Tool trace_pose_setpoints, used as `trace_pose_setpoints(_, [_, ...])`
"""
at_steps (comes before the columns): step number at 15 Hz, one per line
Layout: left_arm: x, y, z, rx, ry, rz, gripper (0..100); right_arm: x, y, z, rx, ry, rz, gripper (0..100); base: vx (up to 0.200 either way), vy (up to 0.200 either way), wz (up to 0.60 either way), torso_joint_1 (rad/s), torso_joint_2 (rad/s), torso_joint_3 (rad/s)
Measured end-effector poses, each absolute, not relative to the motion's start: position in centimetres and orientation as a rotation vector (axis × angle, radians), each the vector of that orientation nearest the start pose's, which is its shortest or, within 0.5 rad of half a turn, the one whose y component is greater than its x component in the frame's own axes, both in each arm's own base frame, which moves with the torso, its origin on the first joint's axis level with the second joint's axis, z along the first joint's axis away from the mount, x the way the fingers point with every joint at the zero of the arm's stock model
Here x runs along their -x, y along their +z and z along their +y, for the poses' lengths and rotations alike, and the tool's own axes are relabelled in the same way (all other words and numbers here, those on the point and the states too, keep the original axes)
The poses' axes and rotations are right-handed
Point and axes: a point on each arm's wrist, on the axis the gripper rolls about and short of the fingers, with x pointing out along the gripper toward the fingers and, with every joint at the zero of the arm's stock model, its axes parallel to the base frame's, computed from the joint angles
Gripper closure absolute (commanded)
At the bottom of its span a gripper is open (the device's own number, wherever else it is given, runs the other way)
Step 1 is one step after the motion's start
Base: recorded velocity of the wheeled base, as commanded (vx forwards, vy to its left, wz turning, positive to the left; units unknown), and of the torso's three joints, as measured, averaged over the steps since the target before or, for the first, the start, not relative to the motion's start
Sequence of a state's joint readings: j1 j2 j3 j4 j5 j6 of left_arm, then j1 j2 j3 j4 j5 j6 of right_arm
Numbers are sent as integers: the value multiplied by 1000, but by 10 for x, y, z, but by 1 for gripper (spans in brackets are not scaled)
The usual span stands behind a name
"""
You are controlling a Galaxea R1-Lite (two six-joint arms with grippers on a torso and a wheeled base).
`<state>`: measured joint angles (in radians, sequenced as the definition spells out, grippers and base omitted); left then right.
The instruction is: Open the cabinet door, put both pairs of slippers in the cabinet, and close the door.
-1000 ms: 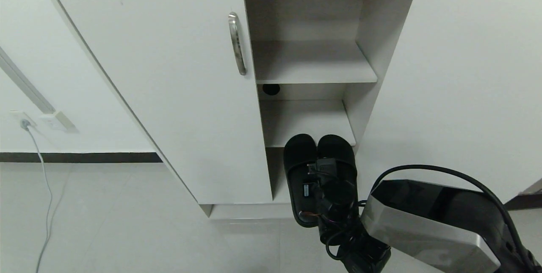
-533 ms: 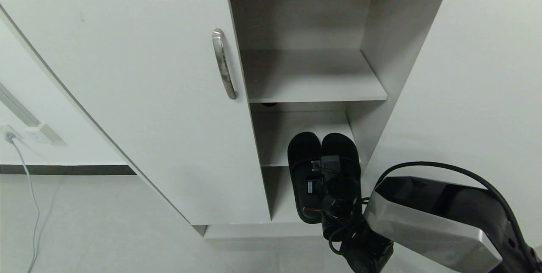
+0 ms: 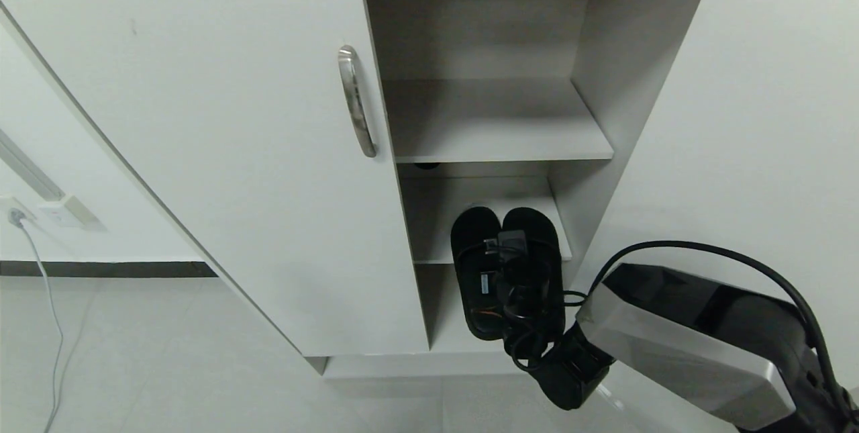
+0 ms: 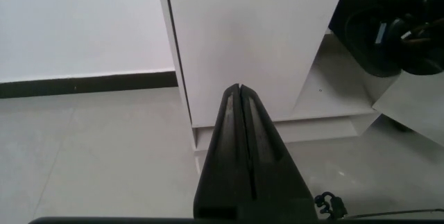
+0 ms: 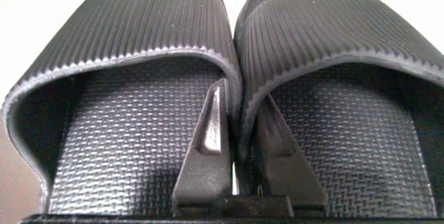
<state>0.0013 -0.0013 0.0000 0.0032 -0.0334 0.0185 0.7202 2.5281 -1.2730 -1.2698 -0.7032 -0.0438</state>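
A pair of black slippers [image 3: 478,265] hangs side by side in front of the open right half of the white cabinet [image 3: 590,50]. Their toes reach over the front edge of the middle shelf [image 3: 443,218]. My right gripper [image 3: 504,253] is shut on the slippers [image 5: 139,113], its fingers [image 5: 211,137] pinching the two inner side walls together just behind the straps. My left gripper [image 4: 239,96] is shut and empty, well above the floor in front of the closed left door [image 4: 250,37]. The slippers [image 4: 374,33] show beyond that door.
The closed left door [image 3: 201,151] carries a metal handle [image 3: 356,111]. The open right door [image 3: 751,117] stands close beside my right arm. An upper shelf [image 3: 496,124] and the bottom compartment [image 3: 451,325] lie bare. A wall socket with a cable [image 3: 20,221] is at far left.
The head camera shifted between the oldest frame and the later ones. Over the last half second my right arm carried the slippers slightly further toward the middle shelf.
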Motion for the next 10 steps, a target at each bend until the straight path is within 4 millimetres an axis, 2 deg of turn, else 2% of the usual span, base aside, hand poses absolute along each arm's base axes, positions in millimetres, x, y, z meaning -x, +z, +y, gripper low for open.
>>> trace_pose_setpoints(7, [23, 75, -1, -17, -32, 2, 100, -399, 65, 307, -20, 27, 46, 100, 0, 0, 0, 0, 0, 0])
trace_pose_setpoints(10, [23, 75, -1, -17, -31, 2, 100, -418, 88, 309, -62, 6, 19, 100, 0, 0, 0, 0, 0, 0])
